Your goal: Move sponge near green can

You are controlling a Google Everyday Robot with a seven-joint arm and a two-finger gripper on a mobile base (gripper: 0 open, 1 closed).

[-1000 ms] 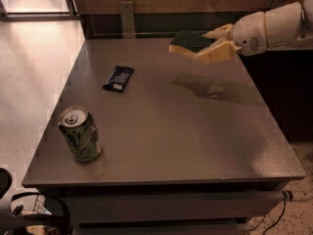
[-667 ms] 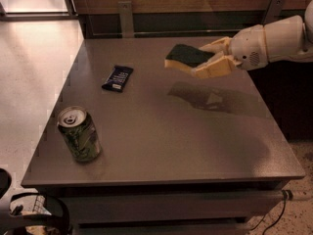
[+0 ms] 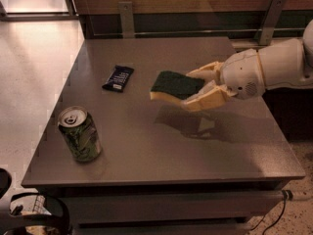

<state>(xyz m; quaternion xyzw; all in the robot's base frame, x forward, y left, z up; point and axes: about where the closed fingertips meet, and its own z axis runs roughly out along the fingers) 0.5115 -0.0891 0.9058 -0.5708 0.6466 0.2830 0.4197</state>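
The grey tabletop (image 3: 161,151) fills most of the view, its far edge (12 o'clock) against a dark wall panel with two metal brackets (image 3: 126,18). Pale floor (image 3: 34,72) lies past its 9 o'clock side.

The robot's white arm (image 3: 274,67) reaches in over the 3 o'clock edge and points toward 9 o'clock. At its end the cream-coloured claw (image 3: 194,89) hangs above the tabletop, a little toward 2 o'clock from the middle. Its two fingers are parted about as wide as the sponge is across, one finger (image 3: 203,72) at its far edge and the other (image 3: 205,101) at its near edge, so the claw has the sponge pinched between them.

The sponge (image 3: 175,84) is held roughly flat with its dark green scouring side up and the yellow foam showing along the near edge. Most of it sticks out past the fingertips toward 9 o'clock. It is off the tabletop: its shadow (image 3: 188,124) falls on the surface below, apart from it, toward 6 o'clock.

The green can (image 3: 80,135) stands upright near the 8 o'clock corner, silver top and pull tab showing. It is well apart from the sponge, lying toward 8 o'clock from it.

The dark blue snack bar wrapper (image 3: 118,78) lies flat at about 10 o'clock, toward 9 o'clock from the sponge and toward 12 o'clock from the can, touching neither.
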